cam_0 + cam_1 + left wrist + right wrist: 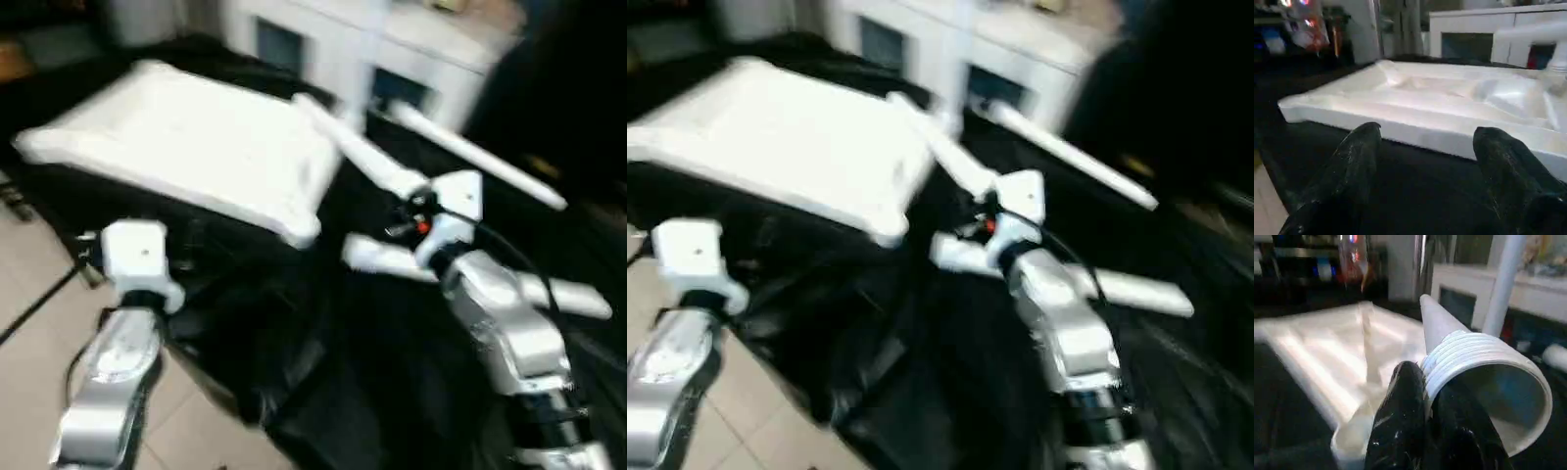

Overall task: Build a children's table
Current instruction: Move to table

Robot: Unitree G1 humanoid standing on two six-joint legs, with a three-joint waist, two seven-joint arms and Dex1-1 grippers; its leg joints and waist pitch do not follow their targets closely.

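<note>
The white tabletop (186, 137) lies underside up on black cloth, at the left of the work. My right gripper (1425, 396) is shut on the threaded wide end of a white table leg (358, 152). That leg's narrow end points at the tabletop's far right corner. A second leg (480, 157) lies farther right. A third leg (377, 257) rests under my right forearm. In the left wrist view my left gripper (1427, 132) is open and holds nothing. It sits just short of the tabletop's (1449, 107) long edge.
A white cabinet (323, 39) with glass doors stands behind the tabletop. Black cloth (323, 372) covers the work surface and hangs in folds at the front. Tiled floor (29, 372) shows at the lower left.
</note>
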